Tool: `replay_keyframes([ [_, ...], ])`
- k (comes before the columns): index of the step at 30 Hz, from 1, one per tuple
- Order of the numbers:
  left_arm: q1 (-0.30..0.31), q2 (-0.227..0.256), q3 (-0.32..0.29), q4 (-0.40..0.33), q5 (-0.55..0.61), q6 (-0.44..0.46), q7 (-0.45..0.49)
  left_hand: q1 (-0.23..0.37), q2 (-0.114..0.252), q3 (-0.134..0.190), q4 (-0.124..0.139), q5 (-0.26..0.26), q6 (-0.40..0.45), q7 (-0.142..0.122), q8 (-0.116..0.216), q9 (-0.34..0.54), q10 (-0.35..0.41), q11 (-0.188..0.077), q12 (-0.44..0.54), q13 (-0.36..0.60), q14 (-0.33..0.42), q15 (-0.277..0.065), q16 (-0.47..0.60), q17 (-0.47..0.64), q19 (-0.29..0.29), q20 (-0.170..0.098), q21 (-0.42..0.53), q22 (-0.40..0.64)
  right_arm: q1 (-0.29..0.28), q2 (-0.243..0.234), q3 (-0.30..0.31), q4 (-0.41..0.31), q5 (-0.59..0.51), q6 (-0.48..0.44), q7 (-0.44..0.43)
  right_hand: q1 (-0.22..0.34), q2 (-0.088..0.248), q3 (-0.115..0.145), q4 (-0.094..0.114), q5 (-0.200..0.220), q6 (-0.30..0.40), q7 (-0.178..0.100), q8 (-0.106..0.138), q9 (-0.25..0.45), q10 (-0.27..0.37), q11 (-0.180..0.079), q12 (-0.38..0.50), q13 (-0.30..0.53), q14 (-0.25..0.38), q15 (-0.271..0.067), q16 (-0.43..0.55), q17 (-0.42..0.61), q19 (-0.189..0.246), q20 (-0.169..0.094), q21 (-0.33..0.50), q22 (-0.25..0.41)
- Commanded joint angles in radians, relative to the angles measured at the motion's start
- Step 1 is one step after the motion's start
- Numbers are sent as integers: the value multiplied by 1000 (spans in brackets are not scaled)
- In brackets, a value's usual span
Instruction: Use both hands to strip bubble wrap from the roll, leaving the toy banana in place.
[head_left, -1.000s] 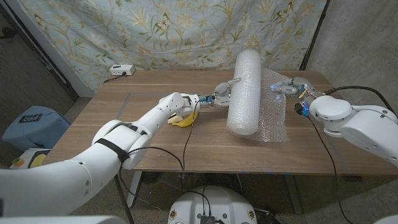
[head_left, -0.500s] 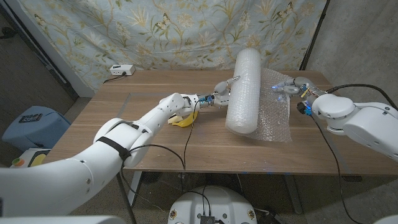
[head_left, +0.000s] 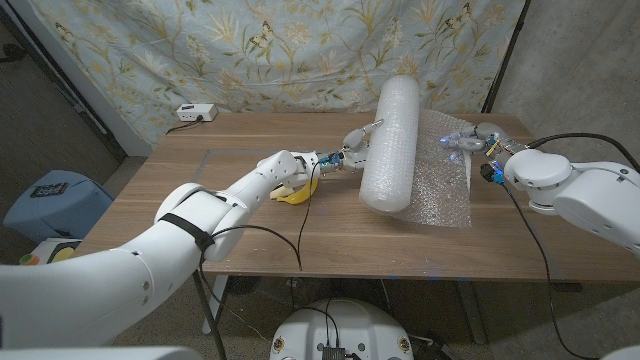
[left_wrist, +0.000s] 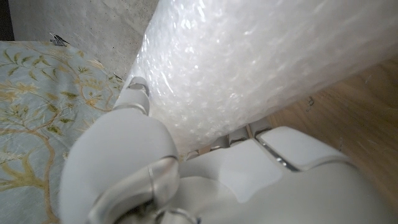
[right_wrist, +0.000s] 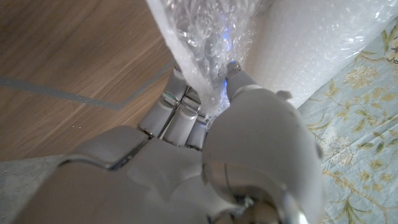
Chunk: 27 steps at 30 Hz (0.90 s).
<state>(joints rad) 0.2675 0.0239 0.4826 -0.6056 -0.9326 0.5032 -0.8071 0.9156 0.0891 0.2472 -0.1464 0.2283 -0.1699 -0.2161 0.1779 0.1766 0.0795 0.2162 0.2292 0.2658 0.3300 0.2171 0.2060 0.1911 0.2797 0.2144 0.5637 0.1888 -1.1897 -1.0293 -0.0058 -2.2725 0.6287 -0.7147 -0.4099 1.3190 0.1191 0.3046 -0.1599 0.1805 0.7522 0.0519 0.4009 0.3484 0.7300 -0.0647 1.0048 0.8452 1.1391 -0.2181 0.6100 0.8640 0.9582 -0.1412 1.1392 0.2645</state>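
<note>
Bubble wrap roll lies mid-table w/ loose sheet spread right toward the table edge, left hand pressed on roll's left side, grasp unclear, right hand pinching sheet's far edge, toy banana partly hidden under left arm.

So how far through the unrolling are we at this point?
Done: a sheet of bubble wrap lies unrolled on the table. In hand: the right hand pinches its edge; the left hand presses the roll. Left: most of the roll is wound. The toy banana sits undisturbed.
</note>
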Motion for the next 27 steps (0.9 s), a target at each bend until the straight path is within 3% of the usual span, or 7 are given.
replay_keyframes([
  [1, -78, -52, -12, 198, 51, -81, -116, -18, 5, -27, -1, -9, -134, -3, 7, 1, -18, 1, 2, -25, -12, 3, -6, 1, 24, -1, -71, 4, 9, -13, 7, 12, -2, -18, 6, 13, 0, -4, -2, 3, 9, 0, -1, 2, 8, 1, -2, 7, 12, -10, -3, 7, -10, -78, 12, -1],
  [7, -87, -63, -36, 232, 72, -100, -126, -48, 6, -42, 2, -17, -162, -3, 7, 0, -26, 1, 3, -29, -21, 4, -9, -1, 47, -1, -141, 8, 14, -19, 7, 18, -5, -25, 10, 14, 1, -6, -1, 4, 11, 1, -1, 6, 10, 0, -4, 11, 11, -9, -9, 6, -16, -78, 24, -6],
  [27, -68, -98, -128, 257, 86, -84, -98, -57, 17, -34, -2, -12, -148, -3, 9, 1, -9, 2, 5, -28, -5, 3, -8, -1, 76, -1, -181, 13, 30, -46, -7, 9, -5, -55, 28, 18, 2, -13, 0, 4, 13, -1, -5, 9, 16, -2, -19, 12, 18, -9, -17, 11, -30, -78, 59, -22],
])
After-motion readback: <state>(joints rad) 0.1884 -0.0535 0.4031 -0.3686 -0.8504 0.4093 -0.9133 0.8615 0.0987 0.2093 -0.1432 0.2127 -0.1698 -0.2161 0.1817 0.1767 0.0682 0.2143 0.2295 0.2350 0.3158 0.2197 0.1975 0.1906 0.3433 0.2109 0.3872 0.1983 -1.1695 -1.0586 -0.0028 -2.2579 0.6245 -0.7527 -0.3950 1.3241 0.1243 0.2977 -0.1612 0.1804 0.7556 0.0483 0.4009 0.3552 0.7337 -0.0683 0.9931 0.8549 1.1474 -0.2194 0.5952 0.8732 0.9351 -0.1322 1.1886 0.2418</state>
